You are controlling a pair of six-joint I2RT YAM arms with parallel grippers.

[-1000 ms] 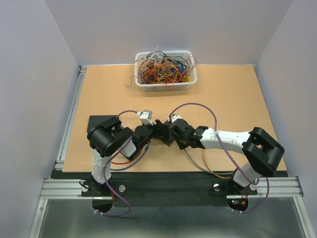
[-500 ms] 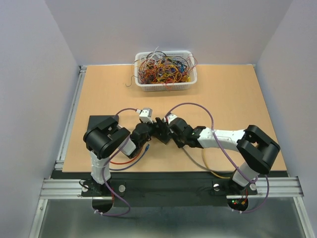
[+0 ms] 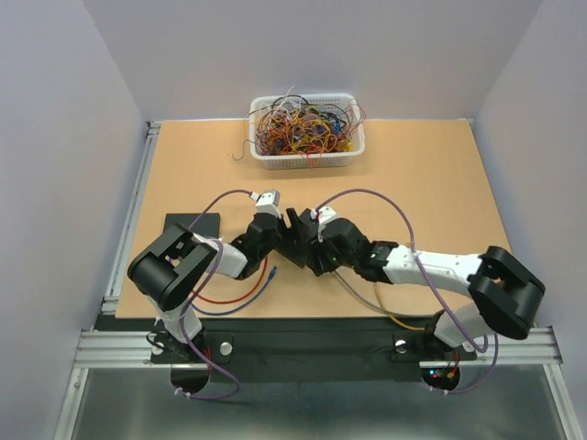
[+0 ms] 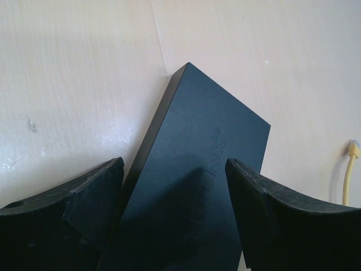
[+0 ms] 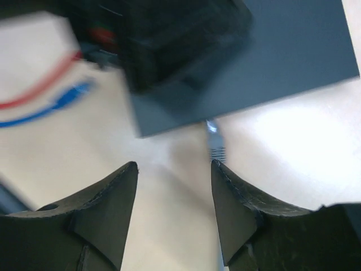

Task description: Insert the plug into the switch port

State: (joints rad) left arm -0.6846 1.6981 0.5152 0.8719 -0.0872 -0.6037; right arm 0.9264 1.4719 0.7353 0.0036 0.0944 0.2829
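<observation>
The switch is a flat matte-black box (image 4: 197,186) lying on the table, also seen in the top view (image 3: 299,246) between the two wrists. My left gripper (image 4: 174,164) is open, its fingers straddling the box from just above. My right gripper (image 5: 174,164) is open and empty, a little back from the box's near edge (image 5: 271,56). The grey plug (image 5: 214,144) with its ribbed boot lies with its tip against that edge. The port openings themselves cannot be made out. The plug's cable runs down past my right finger (image 5: 242,214).
A white basket of tangled wires (image 3: 307,131) stands at the back. A black mat (image 3: 188,225) lies at the left. Red (image 3: 225,298), blue (image 3: 264,278) and yellow (image 3: 394,316) cables lie near the front edge. The yellow plug (image 4: 350,169) shows beside the box.
The left arm's elbow has swung down and left, and its wrist now reaches over the box. The right arm has stretched out, its elbow moving right. The box has stayed between the grippers.
</observation>
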